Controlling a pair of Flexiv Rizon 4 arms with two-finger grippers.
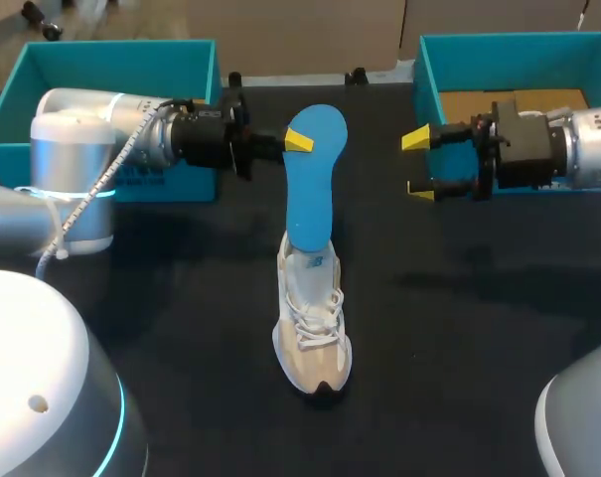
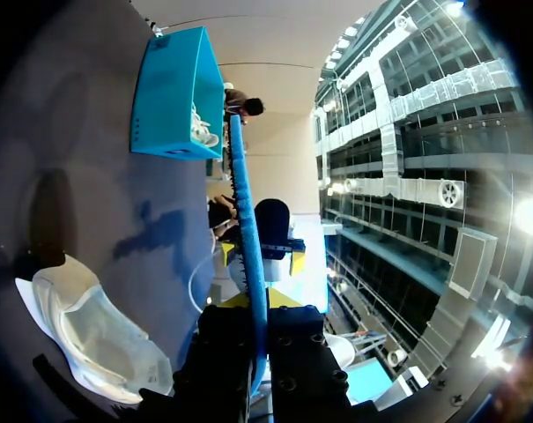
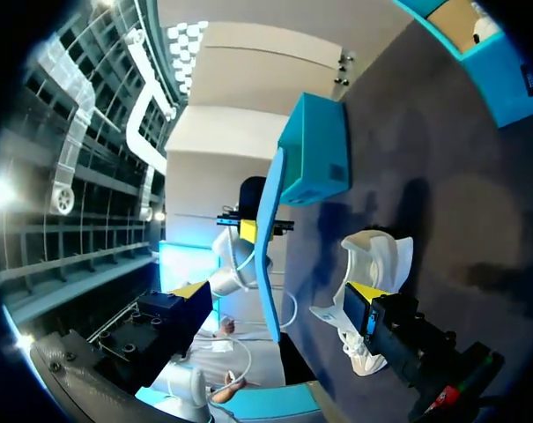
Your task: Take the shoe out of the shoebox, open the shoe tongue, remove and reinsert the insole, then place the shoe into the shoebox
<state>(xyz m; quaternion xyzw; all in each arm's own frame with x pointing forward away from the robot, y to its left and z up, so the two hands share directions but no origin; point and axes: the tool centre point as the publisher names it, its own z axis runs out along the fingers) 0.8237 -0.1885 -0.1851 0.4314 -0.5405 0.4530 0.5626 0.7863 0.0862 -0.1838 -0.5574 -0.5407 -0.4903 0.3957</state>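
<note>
Black and flat, the table (image 1: 459,328) fills most of the head view, and soft dark shadows lie on it. Near the lower middle of the frame a white and tan shoe (image 1: 312,333) stands on the table. Its toe points toward the bottom edge and its laces are on top. A blue insole (image 1: 310,189) sticks up out of the shoe's opening. Its low end is inside the shoe and its round end is up near the top middle of the frame. The left gripper (image 1: 298,141) comes in from the left side and pinches the insole near that round end. In the left wrist view the thin blue edge runs right between its two black fingers, and the shoe (image 2: 99,335) lies on the table beside them. The right gripper (image 1: 417,165) hangs at the right of the frame, apart from the insole. Its two yellow tips are spread wide with nothing between them. In the right wrist view the insole (image 3: 268,238) stands ahead of those spread fingers, with the shoe (image 3: 381,251) at its foot. The teal left shoebox (image 1: 42,60) sits in the upper left corner, behind the left arm. The teal right shoebox (image 1: 499,42) sits in the upper right corner, and something flat and brown lies inside it.
</note>
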